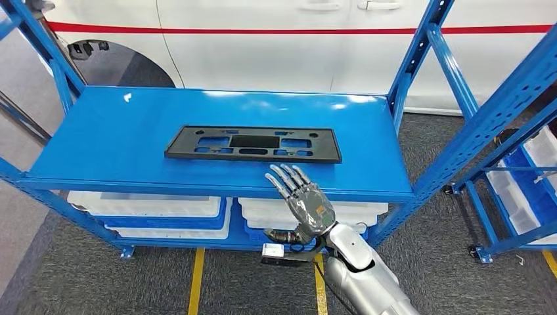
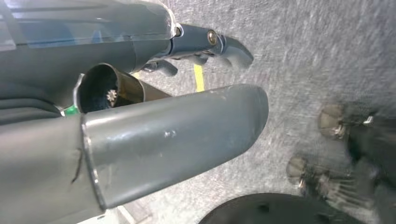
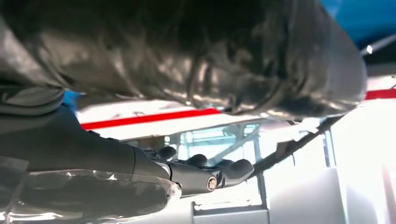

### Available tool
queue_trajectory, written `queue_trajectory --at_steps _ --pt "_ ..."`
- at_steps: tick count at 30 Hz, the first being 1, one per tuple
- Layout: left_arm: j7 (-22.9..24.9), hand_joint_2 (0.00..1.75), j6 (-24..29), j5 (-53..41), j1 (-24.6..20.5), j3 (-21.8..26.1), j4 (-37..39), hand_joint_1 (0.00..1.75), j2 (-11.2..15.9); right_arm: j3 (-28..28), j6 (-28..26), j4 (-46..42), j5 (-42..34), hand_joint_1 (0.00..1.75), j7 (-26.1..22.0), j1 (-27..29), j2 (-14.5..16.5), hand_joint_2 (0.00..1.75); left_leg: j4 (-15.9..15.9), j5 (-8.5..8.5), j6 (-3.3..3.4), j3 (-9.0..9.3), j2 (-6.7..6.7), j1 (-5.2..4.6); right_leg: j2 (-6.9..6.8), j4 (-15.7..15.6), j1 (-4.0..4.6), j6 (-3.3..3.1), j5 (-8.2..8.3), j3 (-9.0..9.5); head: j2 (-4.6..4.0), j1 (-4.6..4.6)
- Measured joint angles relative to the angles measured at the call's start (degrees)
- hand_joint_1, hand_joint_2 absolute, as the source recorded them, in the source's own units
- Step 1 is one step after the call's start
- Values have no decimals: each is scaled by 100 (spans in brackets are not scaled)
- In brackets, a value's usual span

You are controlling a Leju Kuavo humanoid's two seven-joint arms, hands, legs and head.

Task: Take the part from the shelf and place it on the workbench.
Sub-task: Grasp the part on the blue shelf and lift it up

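Observation:
The part, a long flat black plate [image 1: 253,144] with several cut-outs, lies on the blue shelf top [image 1: 131,138] near its middle. My right hand [image 1: 303,197] hovers just in front of the plate's right half, fingers straight and spread, holding nothing. Its fingertips [image 1: 284,172] stop a little short of the plate's near edge. In the right wrist view the right hand [image 3: 196,172] has its fingers extended and apart. My left hand [image 2: 140,93] hangs over the grey floor with its thumb and fingers apart and nothing in them.
The blue rack's uprights [image 1: 414,59] rise at the shelf's corners. White bins [image 1: 309,213] sit on the lower level. A second blue rack [image 1: 519,170] stands at the right. A white vehicle body [image 1: 282,39] with a red stripe is behind the shelf.

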Motion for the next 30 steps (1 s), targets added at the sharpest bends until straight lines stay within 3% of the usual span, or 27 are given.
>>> queue_trajectory --at_steps 2,3,4,5,7,9,13,15,17,19,20,22,24,25,28,30 --pt "1 0 -6 -10 -12 5 1 0 4 45 94 60 -103 0 -29 -53 42 0 -11 -82 30 98 -12 -3 1 624 2 29 -240 -498 0 2" --pt "5 0 -11 -18 -13 7 2 0 4 64 165 88 -158 0 -42 -69 76 0 -10 -133 31 156 -22 -6 0 775 2 38 -284 -689 0 3" --pt "9 0 -17 -28 -10 8 5 0 4 85 260 115 -209 0 -43 -94 127 0 -8 -186 25 226 -31 -8 0 754 3 34 -216 -799 0 3" --pt "13 0 -22 -39 -8 9 10 0 4 114 363 133 -250 0 -33 -136 198 0 -6 -246 13 307 -36 -11 0 546 6 17 -18 -819 0 3" --pt "22 0 -29 -63 -11 10 28 0 3 205 587 151 -329 0 10 -259 373 0 3 -370 -25 452 -26 -19 1 -137 28 -51 578 -720 0 0" --pt "31 0 -29 -94 -34 11 46 0 3 336 808 157 -416 0 86 -400 559 0 12 -468 -88 495 -25 -25 5 -556 67 -124 880 -655 0 -11" --pt "70 0 -7 -149 -76 12 79 0 20 634 1081 140 -593 0 273 -695 975 0 174 -529 -206 512 -13 -22 28 -684 57 -284 839 -513 0 -31" --pt "84 0 5 -174 -102 10 93 0 34 768 1130 138 -682 0 344 -856 1156 0 686 -623 -265 226 -4 4 26 -746 30 -338 788 -365 0 -54" --pt "95 0 11 -188 -117 8 105 0 38 871 1149 150 -726 0 380 -954 1278 0 1343 -871 -337 -244 -1 35 17 -767 25 -354 698 -250 0 -67" --pt "107 0 14 -192 -112 8 111 0 42 920 1154 164 -732 0 391 -976 1349 0 1560 -1011 -390 -560 2 66 21 -766 17 -335 579 -107 0 -66" --pt "111 0 15 -193 -106 8 114 0 46 929 1154 170 -732 0 393 -980 1373 0 1394 -901 -407 -590 5 80 25 -763 8 -317 511 -19 0 -66" --pt "114 0 16 -195 -85 9 120 0 56 949 1153 179 -734 0 394 -996 1410 0 705 -293 -423 -486 19 104 30 -751 -9 -262 369 140 0 -65" --pt "113 0 16 -196 -80 9 132 0 59 976 1152 191 -740 0 395 -1016 1438 0 224 133 -362 -403 37 85 36 -751 -6 -184 260 221 0 -65" --pt "113 0 16 -197 -83 9 138 0 60 987 1152 198 -744 0 396 -1024 1447 0 160 197 -309 -403 38 70 38 -747 2 -142 235 235 0 -63" --pt "115 0 17 -197 -81 9 144 0 62 1003 1149 202 -751 0 402 -1059 1480 0 140 149 -167 -317 16 68 32 -575 4 -46 258 199 0 -58" --pt "115 0 17 -197 -82 8 146 0 68 1005 1148 203 -752 0 403 -1085 1490 0 109 94 -92 -211 13 70 15 -51 -3 -13 198 -94 0 -56"
